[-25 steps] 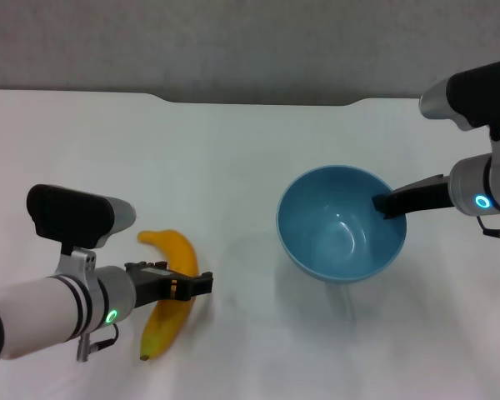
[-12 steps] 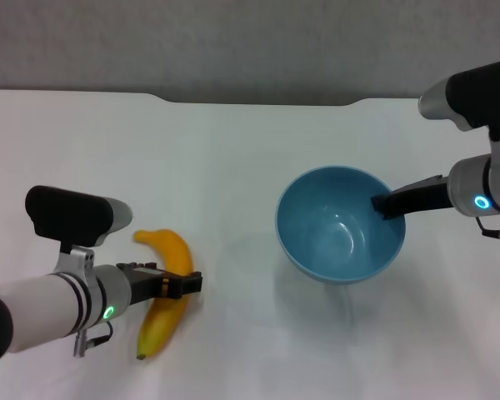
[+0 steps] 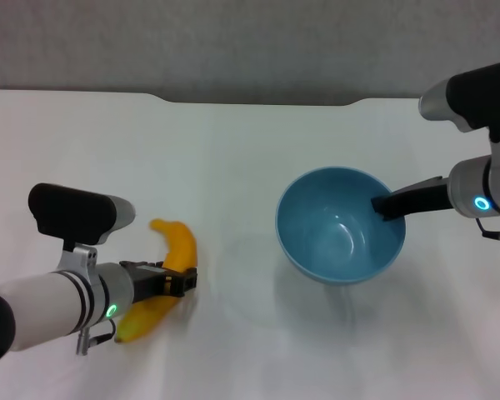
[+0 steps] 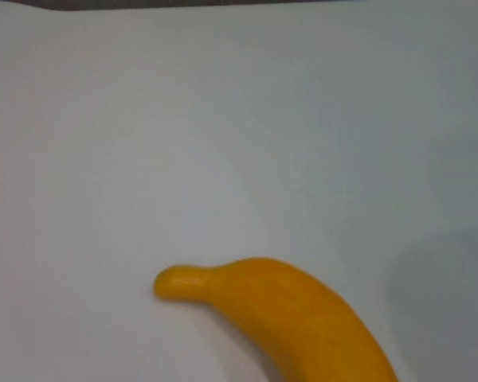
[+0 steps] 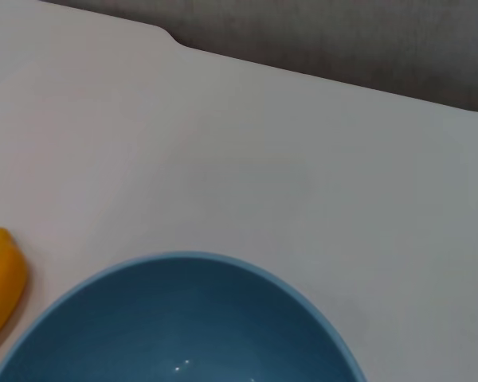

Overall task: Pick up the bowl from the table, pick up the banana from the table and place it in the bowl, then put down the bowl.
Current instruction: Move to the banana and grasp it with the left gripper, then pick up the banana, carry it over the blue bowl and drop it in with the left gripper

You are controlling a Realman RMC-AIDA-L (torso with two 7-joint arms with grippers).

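Note:
The light-blue bowl [image 3: 337, 225] hangs a little above the white table [image 3: 233, 150], with its shadow below it. My right gripper [image 3: 387, 205] is shut on the bowl's right rim. The bowl also fills the near part of the right wrist view [image 5: 175, 326]. The yellow banana [image 3: 177, 244] lies at the front left, tilted. My left gripper [image 3: 182, 280] is closing across its middle, hiding part of it. The banana shows close up in the left wrist view [image 4: 303, 318], and its end shows in the right wrist view [image 5: 1, 274].
The table's far edge has a shallow notch [image 3: 258, 102] with a grey wall behind it. Bare tabletop lies between the banana and the bowl.
My left gripper has drawn back slightly to the left and begun to close over the banana. The banana has turned, its lower end swinging left. The bowl and right arm have stayed still.

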